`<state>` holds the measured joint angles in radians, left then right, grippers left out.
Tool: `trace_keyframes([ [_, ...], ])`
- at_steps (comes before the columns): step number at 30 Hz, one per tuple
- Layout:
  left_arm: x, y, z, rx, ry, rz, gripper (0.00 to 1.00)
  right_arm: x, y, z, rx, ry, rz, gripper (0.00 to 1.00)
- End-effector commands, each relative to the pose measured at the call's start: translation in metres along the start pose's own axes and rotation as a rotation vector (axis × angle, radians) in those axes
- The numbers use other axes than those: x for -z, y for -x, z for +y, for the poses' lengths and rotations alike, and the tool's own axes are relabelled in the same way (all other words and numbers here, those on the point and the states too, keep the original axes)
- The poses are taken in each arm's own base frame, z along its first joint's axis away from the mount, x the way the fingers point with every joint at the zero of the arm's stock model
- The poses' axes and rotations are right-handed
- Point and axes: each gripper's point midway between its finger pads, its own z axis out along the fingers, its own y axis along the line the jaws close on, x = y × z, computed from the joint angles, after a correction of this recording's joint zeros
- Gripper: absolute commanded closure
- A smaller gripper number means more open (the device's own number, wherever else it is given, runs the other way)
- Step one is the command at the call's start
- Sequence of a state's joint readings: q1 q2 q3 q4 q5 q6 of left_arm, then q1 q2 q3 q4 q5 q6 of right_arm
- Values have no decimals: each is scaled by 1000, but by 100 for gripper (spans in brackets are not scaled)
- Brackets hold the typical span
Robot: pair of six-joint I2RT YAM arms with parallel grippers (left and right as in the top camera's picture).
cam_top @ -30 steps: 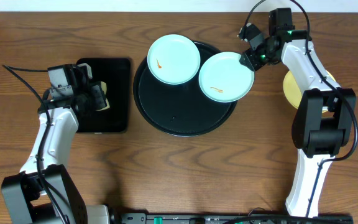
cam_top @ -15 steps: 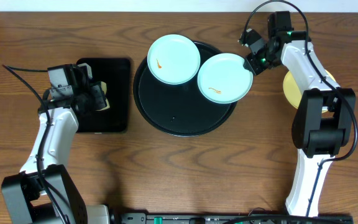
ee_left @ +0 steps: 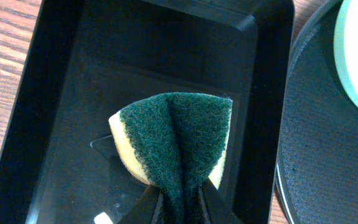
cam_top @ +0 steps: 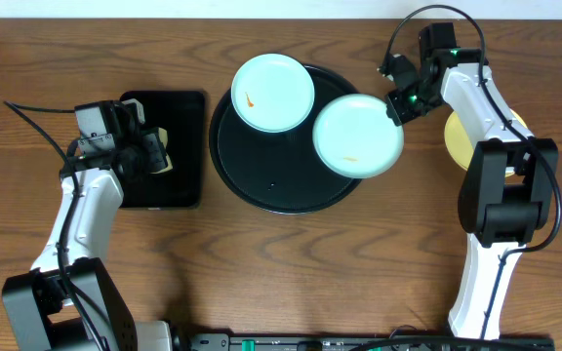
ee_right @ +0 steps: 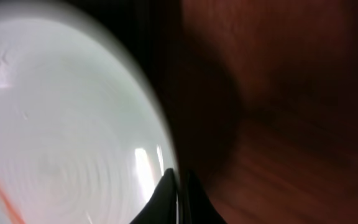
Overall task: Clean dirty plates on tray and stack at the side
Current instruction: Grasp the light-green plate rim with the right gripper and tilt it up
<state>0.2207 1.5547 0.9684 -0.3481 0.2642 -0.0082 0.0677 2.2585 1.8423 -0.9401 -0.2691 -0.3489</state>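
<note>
Your right gripper (cam_top: pixel 398 105) has pinched shut on the rim of the right-hand turquoise plate (cam_top: pixel 357 135), which has shifted toward five o'clock and overhangs the tray (cam_top: pixel 261 180) at three o'clock. It lies at eight o'clock from that claw; the left gripper (ee_left: pixel 179 202), squeezing the sponge (ee_left: pixel 173 137), sits farther off.

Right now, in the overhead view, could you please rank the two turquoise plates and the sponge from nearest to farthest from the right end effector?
1. The right turquoise plate, its rim pinched by the right end effector.
2. The left turquoise plate, at top centre.
3. The sponge, far left.
</note>
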Motion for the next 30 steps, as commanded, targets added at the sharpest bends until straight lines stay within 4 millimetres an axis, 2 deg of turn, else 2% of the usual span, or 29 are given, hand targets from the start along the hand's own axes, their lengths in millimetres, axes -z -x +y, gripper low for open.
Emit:
trace_keyframes([
  [1,-4,-4,-2,13,-12,18,86,-10,-11,5,-159,9,52,99],
  [8,-4,-4,-2,12,-13,18,85,-7,-37,16,-330,28,164,99],
  [13,-4,-4,-2,13,-12,18,85,-5,-40,18,-523,14,179,99],
  [20,-4,-4,-2,12,-12,17,85,11,-21,18,-623,-66,96,99],
  [25,-9,-10,4,-22,17,37,85,43,-1,18,-574,-296,-18,99],
  [30,-26,-23,15,-30,54,86,86,75,10,33,-477,-536,-95,99],
])
